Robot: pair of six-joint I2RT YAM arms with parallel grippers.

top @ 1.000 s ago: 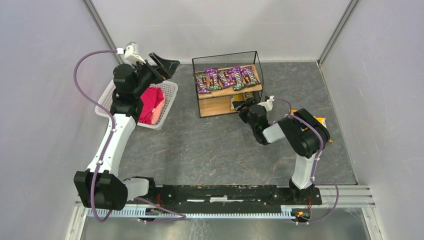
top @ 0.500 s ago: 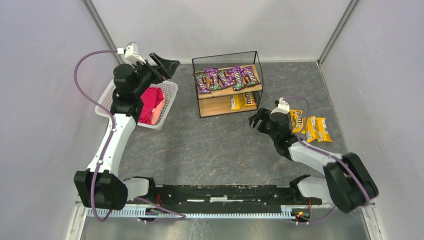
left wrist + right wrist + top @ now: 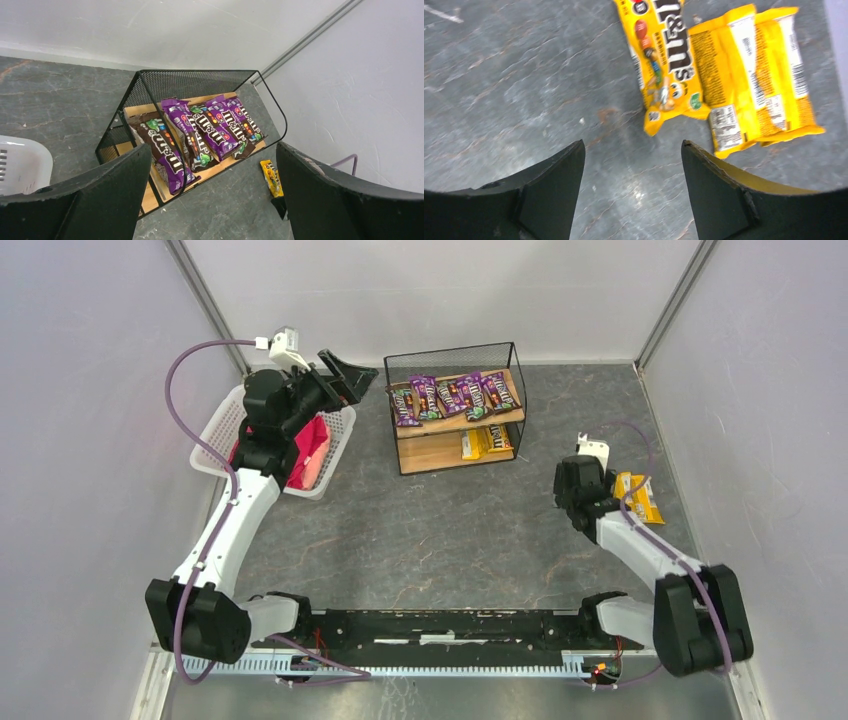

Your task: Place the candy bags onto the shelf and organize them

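The shelf (image 3: pixel 400 440) stands at the back centre. Several purple candy bags (image 3: pixel 452 395) lie in a row on its top board, and yellow ones (image 3: pixel 488 442) lie on the lower board. More yellow bags (image 3: pixel 640 498) lie on the floor at the right. My right gripper (image 3: pixel 580 490) hovers just left of them, open and empty. In the right wrist view (image 3: pixel 633 147) one bag lies face up (image 3: pixel 664 60) and two lie back up (image 3: pixel 749 85), all ahead of the fingertips. My left gripper (image 3: pixel 352 378) is open and empty, raised left of the shelf (image 3: pixel 125 107), looking down at the purple bags (image 3: pixel 200 132).
A white lattice basket (image 3: pixel 340 425) with a pink-red bundle (image 3: pixel 310 445) sits left of the shelf, under my left arm. Its rim shows in the left wrist view (image 3: pixel 20 165). Grey walls close in the back and both sides.
My right arm has pulled back from the shelf's lower board and swung right to the yellow bags on the floor. My left arm has shifted slightly right.
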